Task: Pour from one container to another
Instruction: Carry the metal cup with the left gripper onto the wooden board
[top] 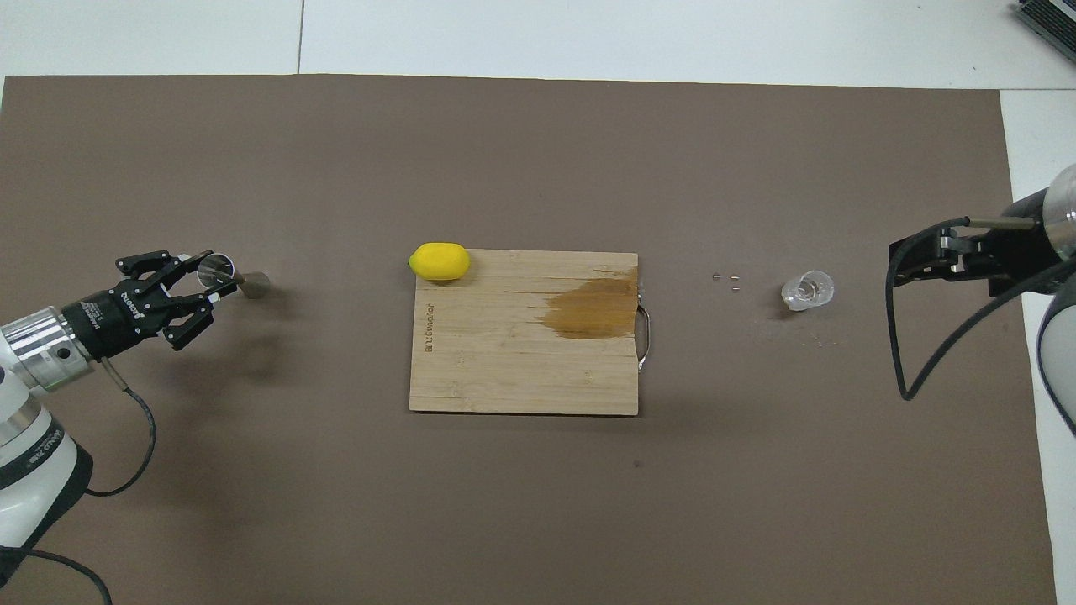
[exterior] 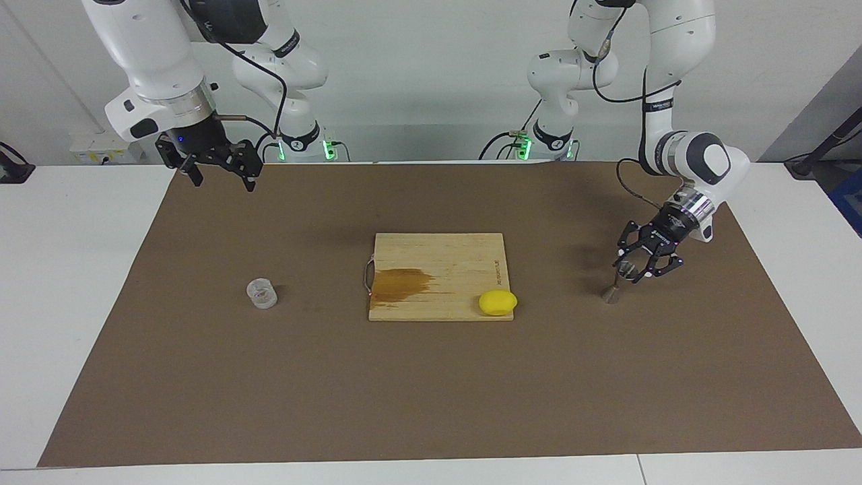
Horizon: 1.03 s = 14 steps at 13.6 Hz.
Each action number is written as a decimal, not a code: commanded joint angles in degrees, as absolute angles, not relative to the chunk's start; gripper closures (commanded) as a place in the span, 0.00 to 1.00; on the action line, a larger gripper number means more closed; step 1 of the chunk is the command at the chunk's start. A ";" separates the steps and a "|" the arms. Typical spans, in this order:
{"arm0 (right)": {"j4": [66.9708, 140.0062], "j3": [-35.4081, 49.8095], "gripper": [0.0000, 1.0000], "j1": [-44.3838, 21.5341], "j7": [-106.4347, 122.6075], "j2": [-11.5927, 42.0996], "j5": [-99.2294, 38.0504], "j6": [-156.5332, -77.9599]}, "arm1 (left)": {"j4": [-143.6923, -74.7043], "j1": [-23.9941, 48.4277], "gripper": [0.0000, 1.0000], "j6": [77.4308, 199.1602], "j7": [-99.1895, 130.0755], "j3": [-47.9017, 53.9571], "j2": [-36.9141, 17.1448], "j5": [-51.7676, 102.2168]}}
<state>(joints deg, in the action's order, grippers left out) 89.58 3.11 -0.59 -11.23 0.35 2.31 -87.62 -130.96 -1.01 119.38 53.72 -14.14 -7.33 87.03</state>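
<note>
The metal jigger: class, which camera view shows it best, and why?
The overhead view. There the jigger shows its open rim and narrow waist beside the left tool. In the facing view the jigger is partly covered by that tool, so only its lower cone stands out.

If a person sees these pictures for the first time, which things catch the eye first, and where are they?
The yellow lemon stands out, on a corner of the stained wooden cutting board at mid-table. Toward the left arm's end, the left gripper is at the top of the metal jigger. The clear plastic cup stands alone toward the right arm's end, where the right gripper waits raised.
</note>
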 commanded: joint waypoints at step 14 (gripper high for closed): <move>90.79 3.25 0.00 0.00 -9.14 -0.97 0.70 -88.94 | -119.79 29.66 1.00 127.22 67.85 -12.13 -6.59 93.84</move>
